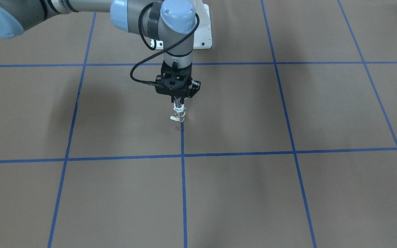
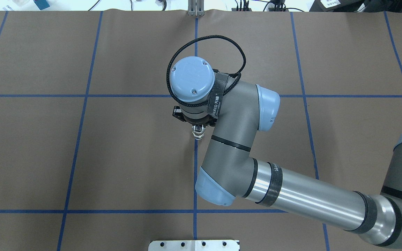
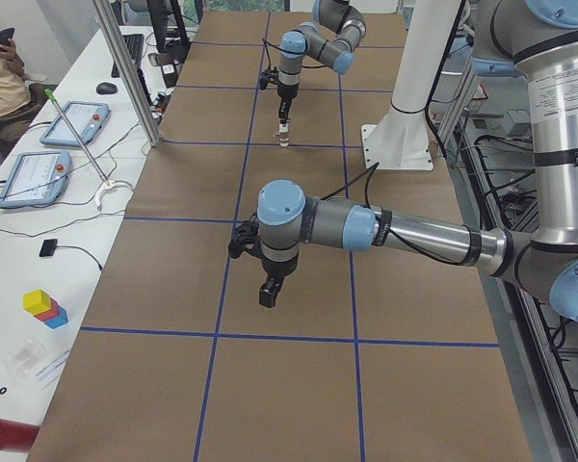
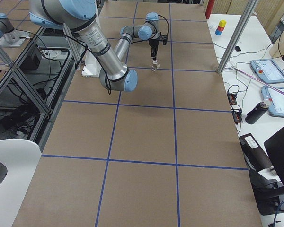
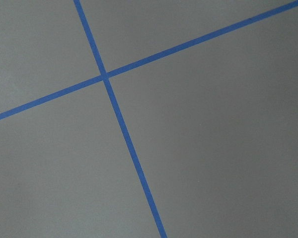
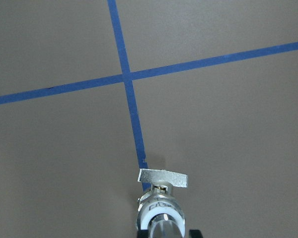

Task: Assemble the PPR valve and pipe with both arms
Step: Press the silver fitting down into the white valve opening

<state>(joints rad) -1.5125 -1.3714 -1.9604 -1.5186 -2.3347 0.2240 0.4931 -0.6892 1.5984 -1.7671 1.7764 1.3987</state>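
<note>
My right gripper (image 1: 178, 102) hangs straight down over the blue tape line, shut on a short shiny tube, the pipe (image 6: 163, 227). The pipe's lower end goes into the white ring of the PPR valve (image 1: 178, 113). The valve's flat lever tab (image 6: 164, 178) is lowest, at or just above the paper; I cannot tell whether it touches. From overhead the valve (image 2: 198, 132) peeks out below the right wrist. My left gripper (image 3: 269, 292) shows only in the exterior left view, high over the paper with nothing seen in it; whether it is open or shut I cannot tell.
Brown paper with a blue tape grid (image 1: 182, 155) covers the table. The white bolted base (image 1: 203, 32) stands behind the right gripper. Beside the table is a side bench with tablets (image 3: 40, 164), coloured blocks (image 3: 44, 307) and a seated person (image 3: 0, 77).
</note>
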